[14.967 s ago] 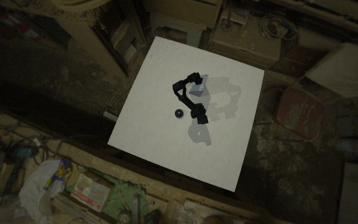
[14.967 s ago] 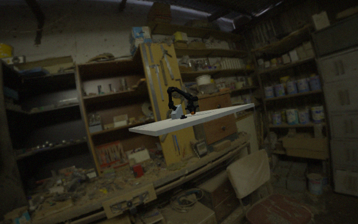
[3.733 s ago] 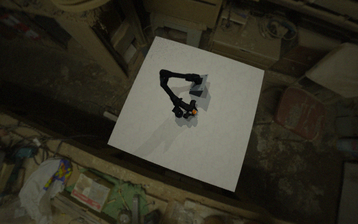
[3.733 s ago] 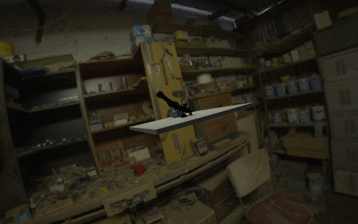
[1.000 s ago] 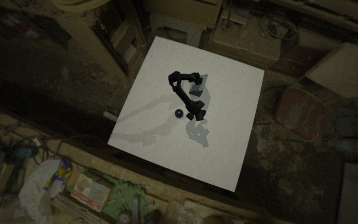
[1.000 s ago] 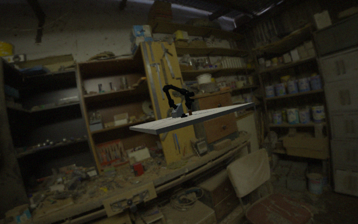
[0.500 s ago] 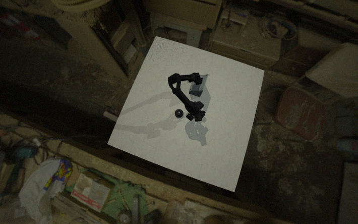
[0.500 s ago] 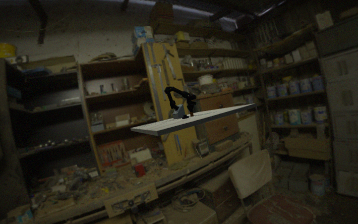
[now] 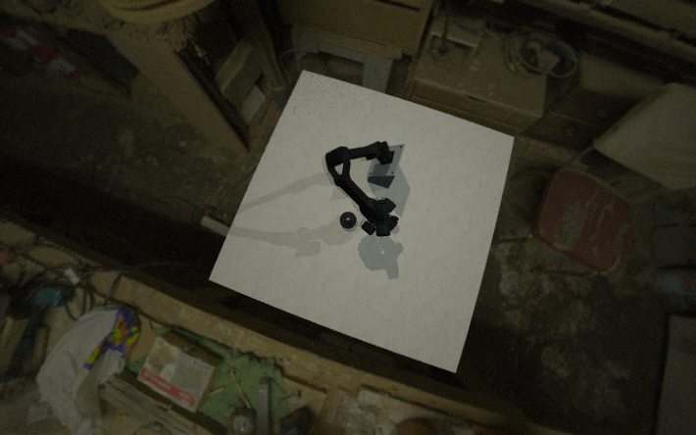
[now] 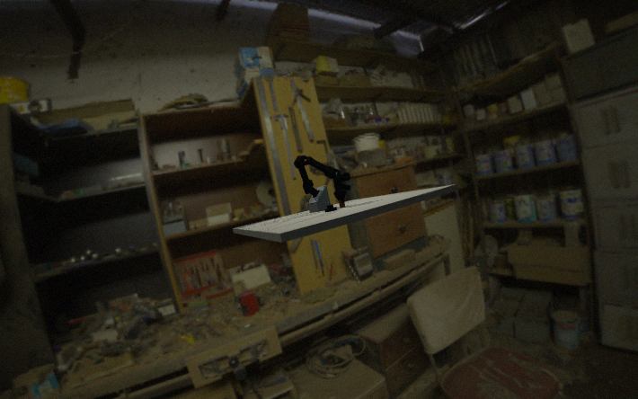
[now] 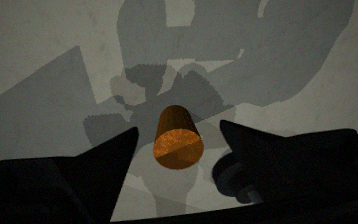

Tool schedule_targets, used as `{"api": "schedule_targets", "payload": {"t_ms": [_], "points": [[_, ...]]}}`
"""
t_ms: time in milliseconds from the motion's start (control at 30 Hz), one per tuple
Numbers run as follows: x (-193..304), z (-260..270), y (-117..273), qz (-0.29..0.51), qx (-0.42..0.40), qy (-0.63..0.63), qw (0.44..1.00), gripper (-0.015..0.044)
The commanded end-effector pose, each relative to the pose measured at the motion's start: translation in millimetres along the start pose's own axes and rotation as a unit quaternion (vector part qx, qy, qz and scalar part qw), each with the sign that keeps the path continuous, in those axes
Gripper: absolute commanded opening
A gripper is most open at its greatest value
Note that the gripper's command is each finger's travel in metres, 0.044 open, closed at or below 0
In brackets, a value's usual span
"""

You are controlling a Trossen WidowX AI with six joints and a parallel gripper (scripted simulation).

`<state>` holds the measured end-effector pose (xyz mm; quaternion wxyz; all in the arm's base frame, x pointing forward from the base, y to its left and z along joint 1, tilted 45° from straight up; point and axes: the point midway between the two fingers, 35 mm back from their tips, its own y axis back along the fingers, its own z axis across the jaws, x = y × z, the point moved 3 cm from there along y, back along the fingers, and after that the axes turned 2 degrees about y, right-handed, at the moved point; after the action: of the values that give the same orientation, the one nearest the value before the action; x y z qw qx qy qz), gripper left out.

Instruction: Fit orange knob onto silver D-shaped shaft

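My gripper (image 11: 179,127) (image 10: 341,199) is open and points down, with its fingertips on either side of the orange knob (image 11: 178,149) (image 10: 342,204) and gaps on both sides. The knob stands upright on the table; its hole is hidden underneath, and the arm hides it in the top view. The dark round pedestal (image 9: 348,224) (image 10: 331,208) (image 11: 226,176) stands close beside the gripper. In the wrist view the right finger partly covers it. The silver shaft (image 9: 348,218) shows as a small light spot in the top view; its flat side cannot be made out.
The arm's grey base block (image 9: 382,169) (image 10: 320,201) stands behind the knob and pedestal on the white table (image 9: 436,287) (image 10: 400,203). Shadows of the arm fall across the table around the knob.
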<state>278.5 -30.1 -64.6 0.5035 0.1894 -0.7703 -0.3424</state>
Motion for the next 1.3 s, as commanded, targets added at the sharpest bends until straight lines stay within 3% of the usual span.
{"api": "schedule_targets", "payload": {"t_ms": [0,233,567,767,933,1267], "points": [[1.5,3.0,-9.4,0.005,-0.003,0.005,1.000,0.0440],[2.5,3.8,-17.9,0.006,-0.003,0.005,1.000,0.0440],[2.5,3.8,-17.9,0.006,-0.003,0.005,1.000,0.0177],[2.5,3.8,-17.9,0.006,-0.003,0.005,1.000,0.0137],[-1.2,0.6,-2.1,0.003,-0.003,0.005,1.000,0.0006],[-7.4,-4.1,67.2,-0.001,-0.004,0.006,1.000,0.0000]]}}
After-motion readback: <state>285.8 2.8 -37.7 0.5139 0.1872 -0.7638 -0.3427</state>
